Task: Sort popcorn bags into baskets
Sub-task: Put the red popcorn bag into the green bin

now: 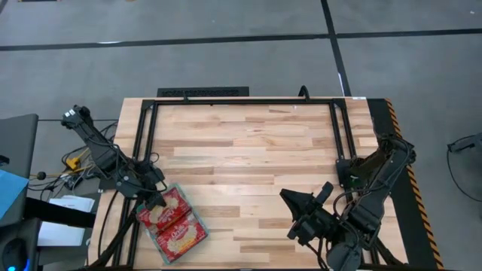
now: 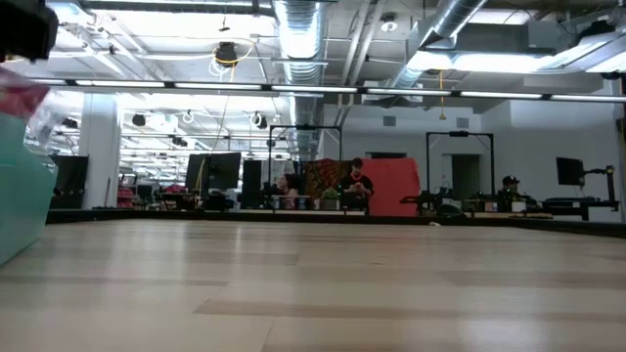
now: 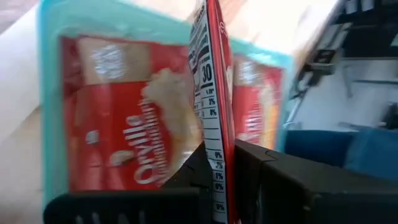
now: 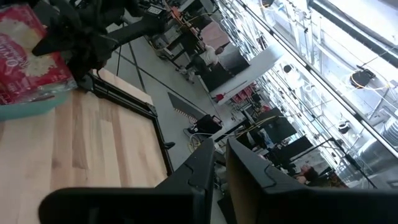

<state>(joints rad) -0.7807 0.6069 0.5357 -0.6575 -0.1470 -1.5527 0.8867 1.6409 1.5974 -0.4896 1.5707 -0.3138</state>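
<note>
A pale butcher-block wooden desk stands on a grey concrete floor crossed by dark seam lines. Beyond it, a big open workshop — silver ceiling ducts, long strip lights, a white column and a red partition panel — with seated people far back.

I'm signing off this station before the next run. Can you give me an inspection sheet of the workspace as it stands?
Surface: light wooden table, mostly bare.
Job's things: shallow translucent teal plastic tray at the near-left corner, flat red popcorn packets lying inside.
Clutter: nothing seen.
Grippers: left gripper above the tray, shut on one red packet held edge-on; right gripper at the near-right, holding nothing.
Cables: loose leads beside the table's left edge.
Surroundings: people far behind.
</note>
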